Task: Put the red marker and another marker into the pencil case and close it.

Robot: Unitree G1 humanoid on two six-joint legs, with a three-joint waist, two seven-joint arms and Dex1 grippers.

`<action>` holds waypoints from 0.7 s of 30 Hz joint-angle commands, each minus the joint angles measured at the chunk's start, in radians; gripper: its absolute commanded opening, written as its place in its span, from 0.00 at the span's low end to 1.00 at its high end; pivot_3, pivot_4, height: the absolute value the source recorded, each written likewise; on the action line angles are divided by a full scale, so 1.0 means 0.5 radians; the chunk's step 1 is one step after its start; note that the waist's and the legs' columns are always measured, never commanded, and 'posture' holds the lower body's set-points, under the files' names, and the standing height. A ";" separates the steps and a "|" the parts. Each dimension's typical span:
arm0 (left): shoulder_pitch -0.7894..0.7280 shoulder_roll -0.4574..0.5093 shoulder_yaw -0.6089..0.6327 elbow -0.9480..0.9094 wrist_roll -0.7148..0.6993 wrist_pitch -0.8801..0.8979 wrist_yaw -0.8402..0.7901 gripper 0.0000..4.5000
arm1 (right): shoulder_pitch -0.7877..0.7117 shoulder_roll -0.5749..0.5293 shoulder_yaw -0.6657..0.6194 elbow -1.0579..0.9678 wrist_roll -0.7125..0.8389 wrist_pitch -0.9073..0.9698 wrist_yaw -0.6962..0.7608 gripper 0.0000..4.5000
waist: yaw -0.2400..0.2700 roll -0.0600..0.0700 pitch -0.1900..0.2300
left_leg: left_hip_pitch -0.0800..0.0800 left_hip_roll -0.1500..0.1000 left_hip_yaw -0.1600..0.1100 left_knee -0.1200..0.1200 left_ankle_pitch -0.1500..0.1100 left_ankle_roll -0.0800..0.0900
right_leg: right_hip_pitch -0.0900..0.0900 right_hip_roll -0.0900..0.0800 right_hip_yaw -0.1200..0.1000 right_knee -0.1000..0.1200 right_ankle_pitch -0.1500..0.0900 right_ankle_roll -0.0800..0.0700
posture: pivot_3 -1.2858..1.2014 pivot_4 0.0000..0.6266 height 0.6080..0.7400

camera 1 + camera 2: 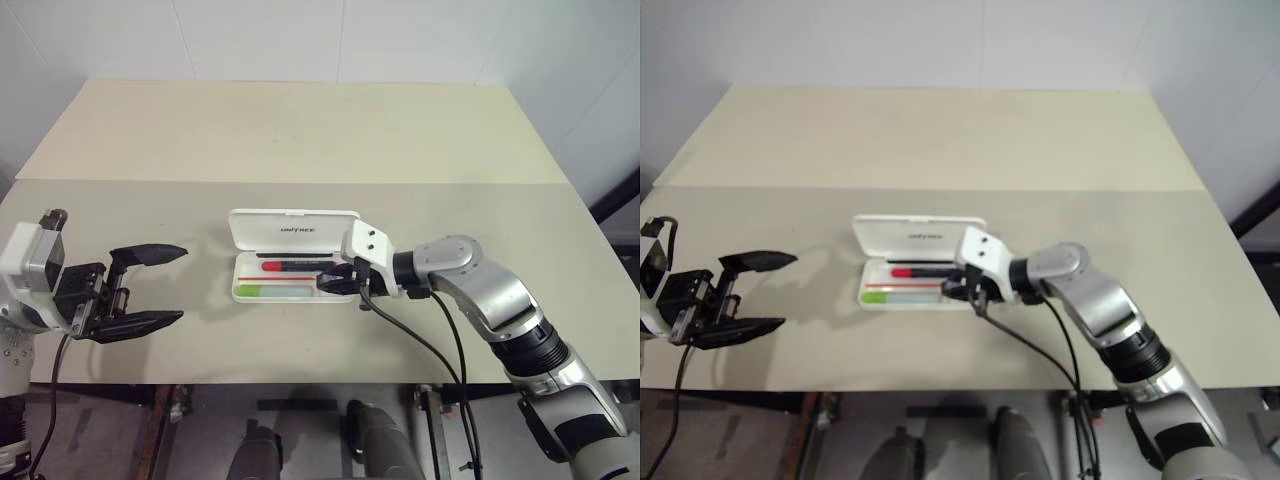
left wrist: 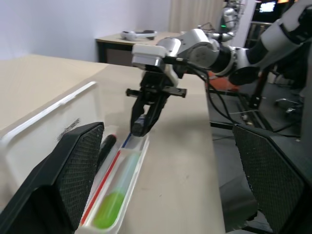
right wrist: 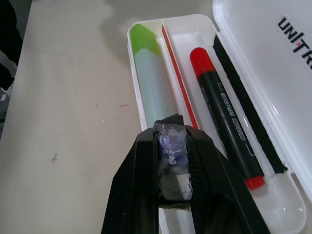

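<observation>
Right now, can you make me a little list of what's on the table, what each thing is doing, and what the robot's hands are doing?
pencil case: on the table, lid open and standing up
red marker: lying inside the case, in the compartment next to the lid
green marker: lying inside the case, in the compartment away from the lid
right gripper: shut, tips at the right end of the case, holding neither marker
left gripper: open, left of the case, holding nothing
table: pale wood
</observation>
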 commanded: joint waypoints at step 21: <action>-0.018 0.020 0.044 -0.023 -0.006 -0.087 -0.046 1.00 | -0.058 -0.014 -0.042 0.054 -0.070 -0.123 0.176 1.00 | -0.003 0.000 0.000 | 0.000 0.000 0.000 0.000 0.000 0.000 | 0.000 0.000 0.000 0.001 0.000 0.000 | 0.52 0.24 1.00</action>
